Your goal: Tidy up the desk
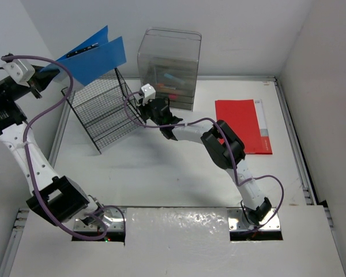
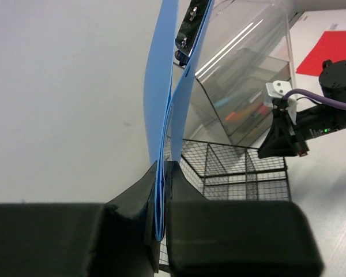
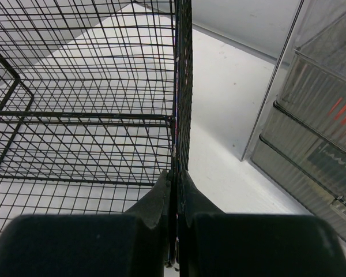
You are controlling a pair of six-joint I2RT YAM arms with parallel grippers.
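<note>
The left jaws are shut tight on the bottom edge of a blue folder [image 1: 98,55]. It rises from them with its two covers slightly parted, held in the air above the black wire rack [image 1: 101,112]. The right jaws are closed on the rack's mesh side wall, pinching the wire between them, apparently to steady it. The white worktop [image 1: 161,173] spreads below both jaws and carries everything else.

The tidying looks about midway. The blue folder is lifted but not yet in the rack, and a red folder [image 1: 242,124] lies flat on the worktop, well off to the right of the right jaws.

A clear drawer box [image 1: 170,66] stands just beyond the right jaws, close beside the rack. As the blue folder goes down, its parted covers could catch on the rack's top wires. The right arm reaches across the middle of the worktop and crowds the rack's side.
</note>
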